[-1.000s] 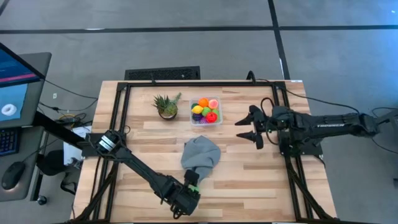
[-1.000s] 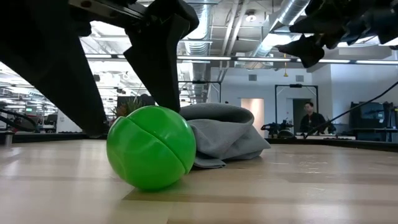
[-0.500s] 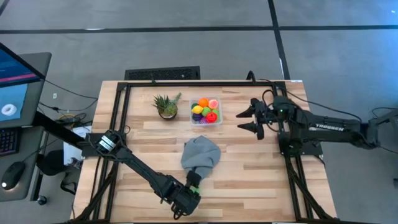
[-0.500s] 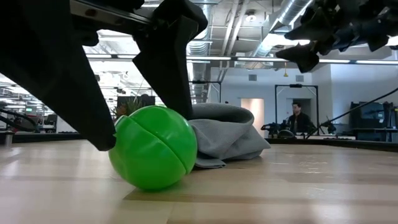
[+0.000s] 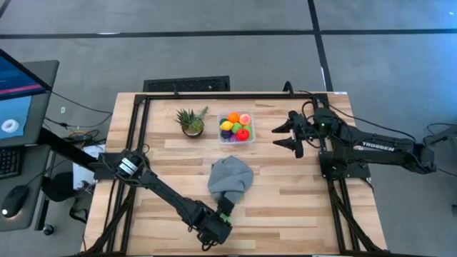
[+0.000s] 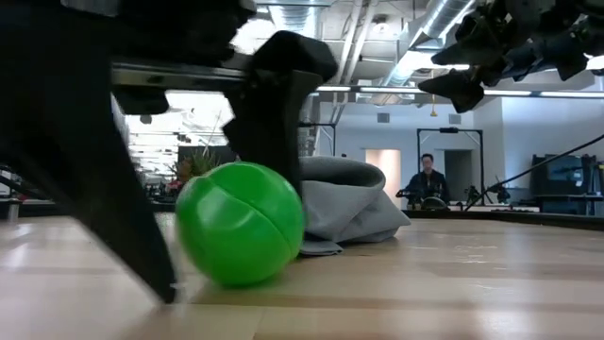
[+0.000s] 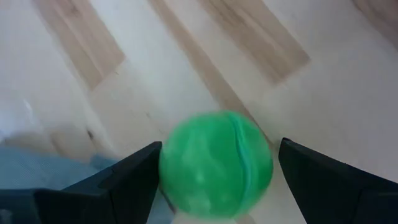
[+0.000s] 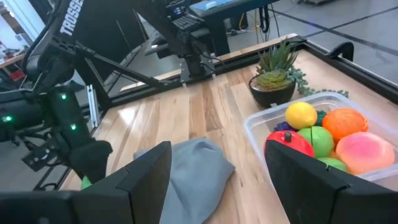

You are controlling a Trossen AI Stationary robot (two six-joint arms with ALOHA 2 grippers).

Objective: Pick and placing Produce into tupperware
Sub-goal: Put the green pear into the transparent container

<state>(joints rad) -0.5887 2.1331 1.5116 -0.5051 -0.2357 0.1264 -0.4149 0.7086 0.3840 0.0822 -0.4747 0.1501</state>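
L gripper: at near edge of table, low down, jaws wide open, one finger each side of green ball; no grip seen, fingers not clearly touching it.
Green ball: toy produce piece, on the wood just beside near edge of grey cloth; in L wrist view it sits between the 2 fingers.
Grey cloth: crumpled heap, mid table, betw. ball and tupperware.
Potted plant: spiky green, far side, just left of tupperware.
Tupperware: clear square box, far centre; holds red, yellow, orange, pink, green, purple pieces.
R gripper: up in the air, right of tupperware, apart from it, jaws part open, holds nothing.
Person: in room behind table, far off.
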